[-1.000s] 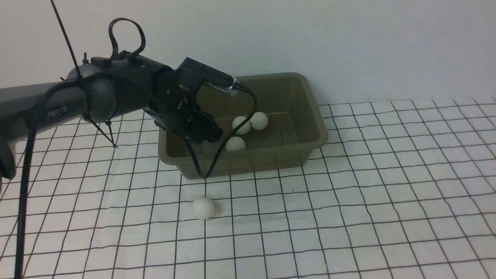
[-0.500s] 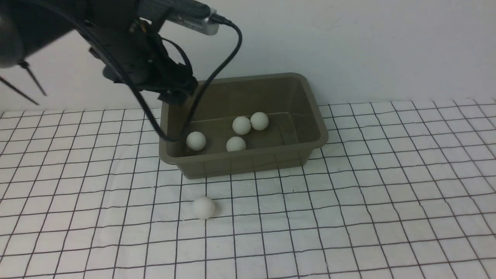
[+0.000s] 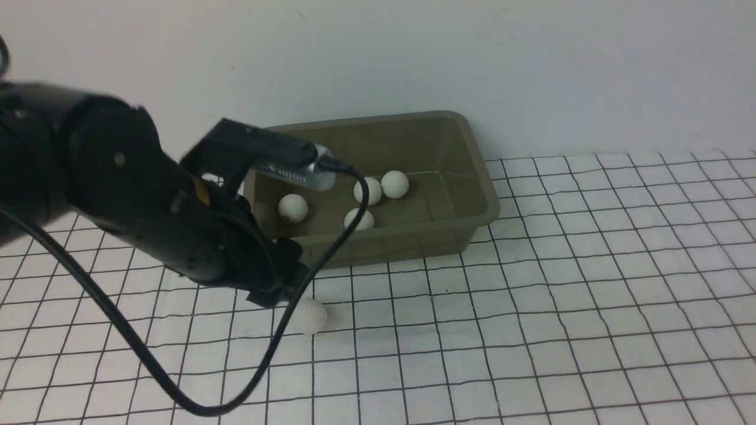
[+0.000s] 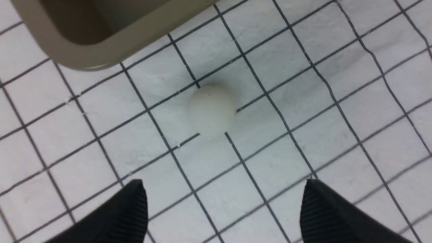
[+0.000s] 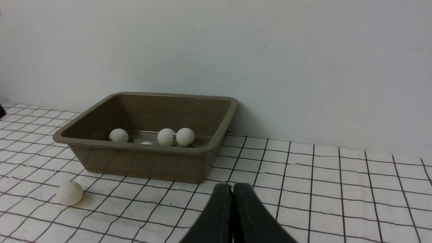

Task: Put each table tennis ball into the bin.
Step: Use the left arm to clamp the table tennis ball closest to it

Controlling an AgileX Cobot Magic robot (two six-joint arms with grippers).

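Front view, from the left: left end effector (image 4: 222, 189), fingers spread, hangs over the lone ball (image 3: 310, 316) on the counter (image 3: 531, 330), near the bin (image 3: 485, 195). Four balls (image 3: 293, 208) lie inside. Right end effector (image 5: 233, 189) is pressed together.

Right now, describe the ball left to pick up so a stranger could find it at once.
Find the olive-grey bin against the wall. On the checked cloth before its near left corner lies one white ball, beneath the open left gripper. It alone sits outside; the other four balls lie inside.
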